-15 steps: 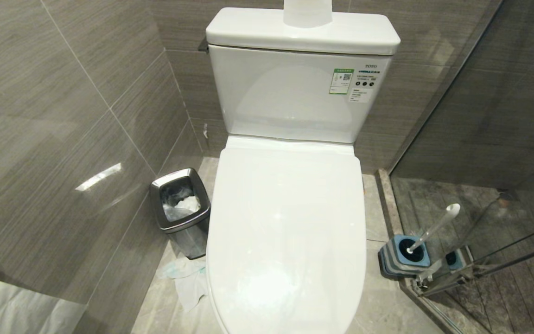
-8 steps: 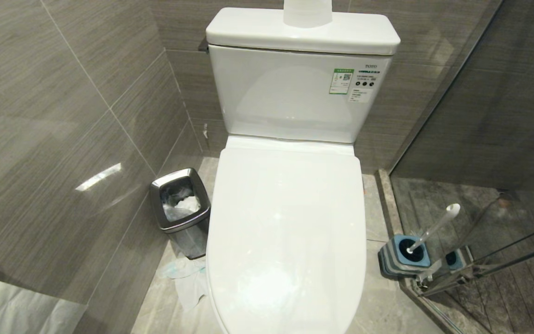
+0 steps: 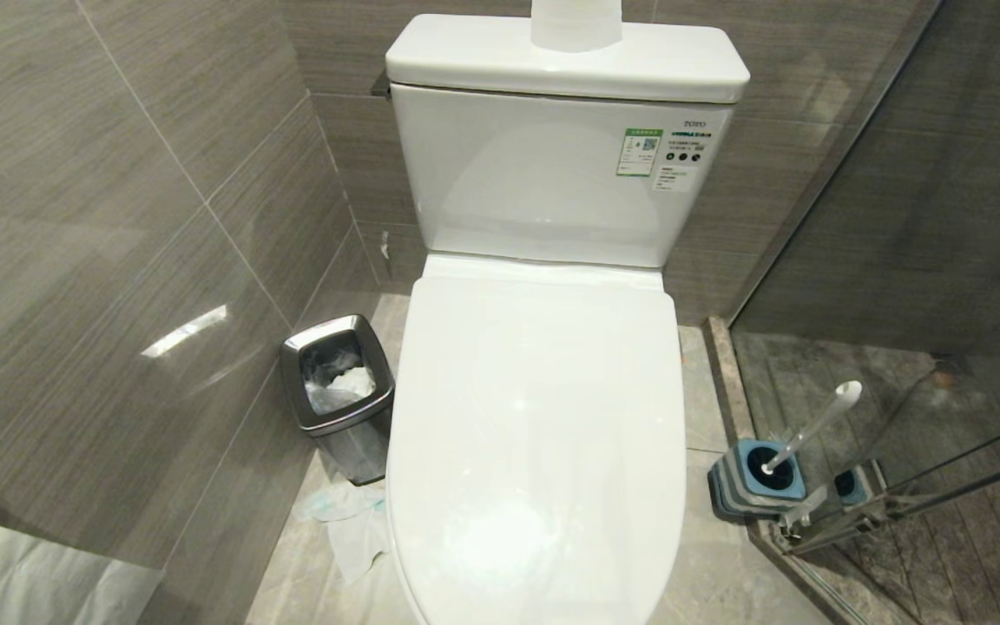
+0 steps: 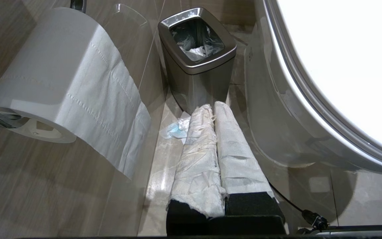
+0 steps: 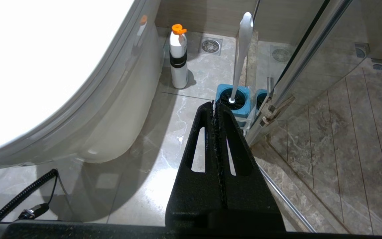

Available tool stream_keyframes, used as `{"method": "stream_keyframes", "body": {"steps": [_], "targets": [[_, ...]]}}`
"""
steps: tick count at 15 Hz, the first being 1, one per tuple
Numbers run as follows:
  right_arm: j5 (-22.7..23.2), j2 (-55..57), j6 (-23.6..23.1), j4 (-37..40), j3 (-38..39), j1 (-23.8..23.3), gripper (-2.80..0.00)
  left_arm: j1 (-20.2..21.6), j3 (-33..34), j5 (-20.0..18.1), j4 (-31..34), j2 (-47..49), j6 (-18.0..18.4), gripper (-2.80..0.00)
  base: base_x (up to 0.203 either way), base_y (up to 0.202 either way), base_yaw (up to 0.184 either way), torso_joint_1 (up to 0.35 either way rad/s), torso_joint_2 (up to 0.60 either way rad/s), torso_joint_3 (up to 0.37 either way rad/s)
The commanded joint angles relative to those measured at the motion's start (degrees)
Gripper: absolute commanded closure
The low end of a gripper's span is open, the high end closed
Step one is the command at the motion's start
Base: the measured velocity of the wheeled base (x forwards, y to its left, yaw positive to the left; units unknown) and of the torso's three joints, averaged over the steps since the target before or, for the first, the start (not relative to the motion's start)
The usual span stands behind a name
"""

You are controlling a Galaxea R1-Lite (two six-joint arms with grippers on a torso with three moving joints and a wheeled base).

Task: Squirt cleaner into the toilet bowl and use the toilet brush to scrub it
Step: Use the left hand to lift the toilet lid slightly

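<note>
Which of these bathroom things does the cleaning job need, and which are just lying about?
Needed:
toilet bowl, lid down
toilet brush in its blue holder
orange-capped bottle, likely the cleaner

Lying about:
steel waste bin
paper roll
crumpled tissue on the floor

Tiled floor [image 3: 708,382] bears toilet bowl [image 3: 535,434], bin [image 3: 339,395], brush holder [image 3: 756,482].

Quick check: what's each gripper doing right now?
Left gripper: shut, holding nothing.
Right gripper: shut, holding nothing.
</note>
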Motion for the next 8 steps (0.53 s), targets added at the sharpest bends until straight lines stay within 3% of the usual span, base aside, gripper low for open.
{"method": "stream_keyframes", "body": {"steps": [1,8], "targets": [[0.00,0.02,0.01,0.01,0.09,0.02,0.00,0.03,0.00,0.02,0.07,-0.01,0.03,0.00,0.000,0.000,0.000,0.000,0.00,0.000],[0.00,0.02,0.01,0.01,0.09,0.02,0.00,0.03,0.00,0.02,-0.01,-0.01,-0.04,0.00,0.000,0.000,0.000,0.000,0.00,0.000]]}}
